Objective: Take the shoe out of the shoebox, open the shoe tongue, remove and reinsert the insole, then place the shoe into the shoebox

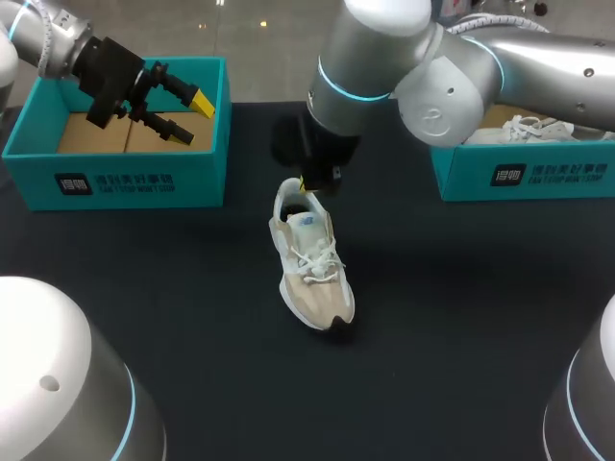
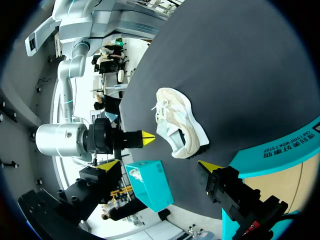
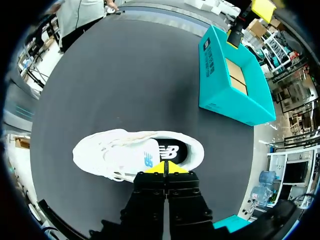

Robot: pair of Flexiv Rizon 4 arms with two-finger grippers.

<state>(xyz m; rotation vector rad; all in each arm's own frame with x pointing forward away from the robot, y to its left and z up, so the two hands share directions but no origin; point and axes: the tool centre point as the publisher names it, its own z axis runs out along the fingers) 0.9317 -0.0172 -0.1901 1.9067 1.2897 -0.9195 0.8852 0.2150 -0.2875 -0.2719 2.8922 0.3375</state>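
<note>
The right jaws were clenched together at the heel of the white-and-beige lace-up sneaker on the black table; the left jaws hung released above the teal cardboard shoebox.

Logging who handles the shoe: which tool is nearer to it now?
Right. The right tool is at the shoe's heel; the left tool hangs over the left shoebox, far off.

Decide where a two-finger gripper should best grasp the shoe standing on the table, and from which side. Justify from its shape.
Probably the heel collar, from above: the shoe stands upright on its sole with its opening facing up, so one finger can slip inside and one press the outer heel wall.
</note>
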